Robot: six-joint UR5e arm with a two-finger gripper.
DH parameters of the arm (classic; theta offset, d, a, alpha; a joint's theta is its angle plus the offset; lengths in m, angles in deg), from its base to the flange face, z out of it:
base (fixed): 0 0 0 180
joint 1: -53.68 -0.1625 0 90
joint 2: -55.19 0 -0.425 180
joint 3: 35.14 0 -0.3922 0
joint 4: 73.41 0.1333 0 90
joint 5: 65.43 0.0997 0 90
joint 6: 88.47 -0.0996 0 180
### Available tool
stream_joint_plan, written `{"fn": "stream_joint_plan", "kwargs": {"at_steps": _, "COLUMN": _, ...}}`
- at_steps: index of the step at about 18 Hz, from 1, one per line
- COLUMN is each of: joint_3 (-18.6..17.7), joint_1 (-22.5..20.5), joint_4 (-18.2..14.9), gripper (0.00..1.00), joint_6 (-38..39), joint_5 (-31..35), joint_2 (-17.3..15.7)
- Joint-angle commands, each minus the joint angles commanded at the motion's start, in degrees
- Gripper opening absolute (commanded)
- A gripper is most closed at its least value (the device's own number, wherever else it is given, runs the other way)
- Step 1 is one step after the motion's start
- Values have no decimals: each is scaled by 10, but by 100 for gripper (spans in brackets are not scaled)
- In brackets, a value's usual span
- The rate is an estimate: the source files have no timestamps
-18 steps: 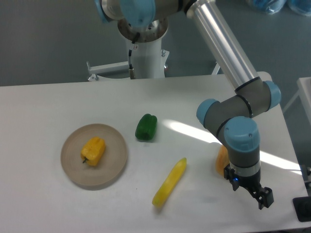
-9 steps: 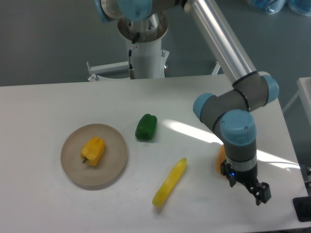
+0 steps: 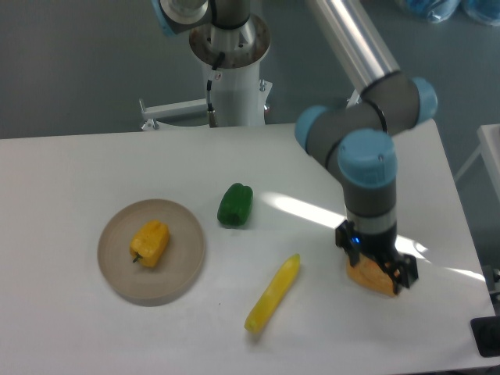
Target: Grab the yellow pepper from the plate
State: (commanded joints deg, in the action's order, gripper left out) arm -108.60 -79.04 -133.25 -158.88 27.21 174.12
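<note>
The yellow pepper [image 3: 150,243] lies on the plate [image 3: 184,262], a little left of the dish's middle, with its short dark stem pointing toward the near-left rim. The plate sits on the left part of the white table [image 3: 70,172]. Just beyond the plate's far-right edge, apart from it, lies a green pepper [image 3: 234,205]. A long slim yellow piece [image 3: 273,293] (banana-like in shape) lies slantwise on the table near the middle, between the plate and the arm's end.

The arm [image 3: 367,168] reaches down on the right side of the table, well apart from the plate. Its gripper [image 3: 384,269] hangs well above the table, directly over an orange wedge-shaped piece [image 3: 366,276], which shows partly beneath and in front of it. The dark fingers are seen from an angle that blurs them together against the orange piece, but they are apart and do not touch the piece.
</note>
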Motion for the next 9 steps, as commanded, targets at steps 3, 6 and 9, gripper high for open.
{"fn": "stream_joint_plan", "kwargs": {"at_steps": 3, "joint_3": -37, "joint_1": 9, "joint_4": -21, "gripper": 100, "joint_6": 46, "joint_5": -24, "joint_2": -45}}
{"fn": "stream_joint_plan", "kwargs": {"at_steps": 6, "joint_3": -74, "joint_1": 19, "joint_4": -25, "gripper": 100, "joint_6": 104, "joint_5": -43, "joint_2": -83}}
{"fn": "stream_joint_plan", "kwargs": {"at_steps": 9, "joint_3": -106, "joint_1": 47, "joint_4": -25, "gripper": 100, "joint_6": 177, "joint_5": -53, "joint_2": -107}}
